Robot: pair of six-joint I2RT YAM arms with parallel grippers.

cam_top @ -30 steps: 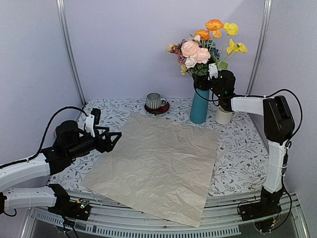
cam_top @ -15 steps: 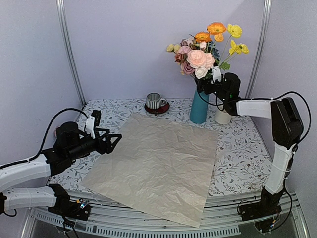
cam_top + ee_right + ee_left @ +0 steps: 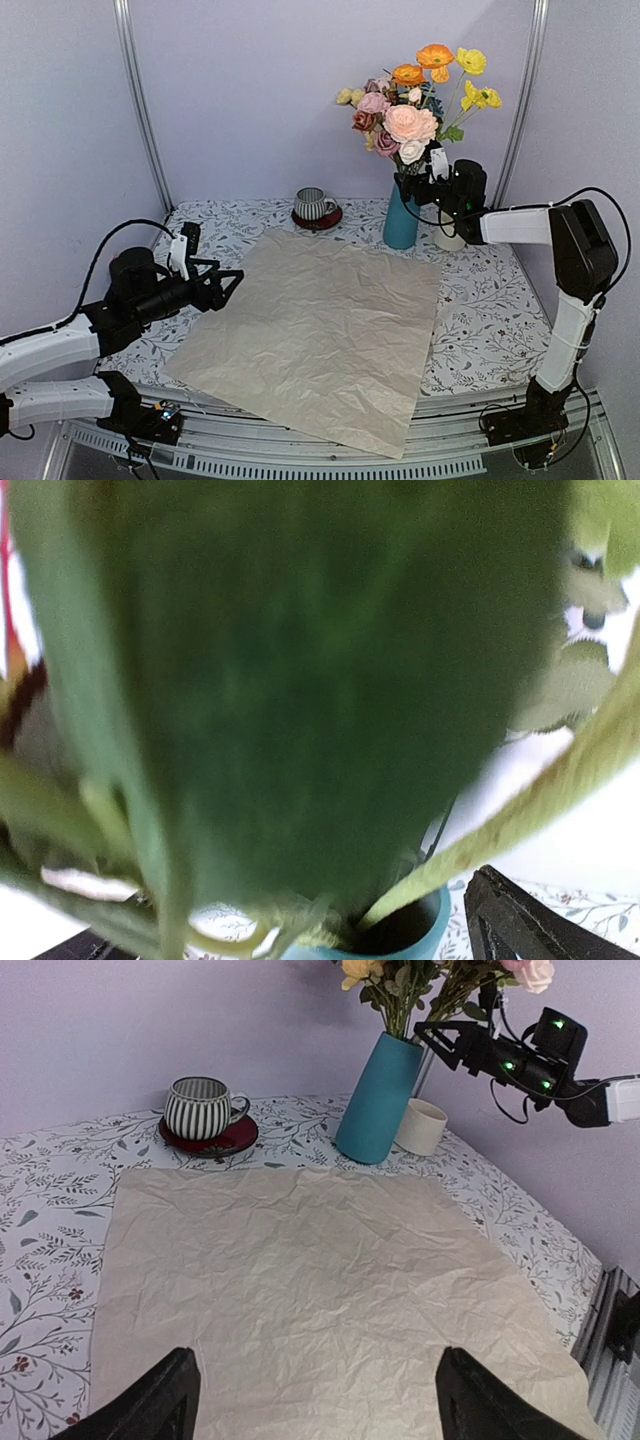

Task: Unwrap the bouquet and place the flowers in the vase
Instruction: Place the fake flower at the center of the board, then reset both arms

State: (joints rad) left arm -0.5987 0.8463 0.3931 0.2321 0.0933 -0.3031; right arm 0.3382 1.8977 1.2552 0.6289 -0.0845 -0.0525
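The flowers (image 3: 408, 110) stand with their stems in the teal vase (image 3: 401, 218) at the back right. The crinkled wrapping paper (image 3: 320, 325) lies spread flat on the table, with no ribbon in sight. My right gripper (image 3: 410, 180) hovers at the vase mouth, open, with stems and leaves between its wide-spread fingers. In the right wrist view a blurred green leaf (image 3: 300, 680) fills the frame above the vase rim (image 3: 432, 922). My left gripper (image 3: 228, 285) is open and empty over the paper's left edge. The left wrist view shows the paper (image 3: 300, 1270), the vase (image 3: 378, 1100) and the right gripper (image 3: 442, 1045).
A striped grey cup on a red saucer (image 3: 316, 207) stands at the back centre. A cream mug (image 3: 452, 236) sits just right of the vase, under the right arm. Metal frame posts (image 3: 140, 110) rise at both back corners.
My right gripper has slid down along the stems toward the vase mouth. The flower heads have shifted slightly right. The left arm has barely moved.
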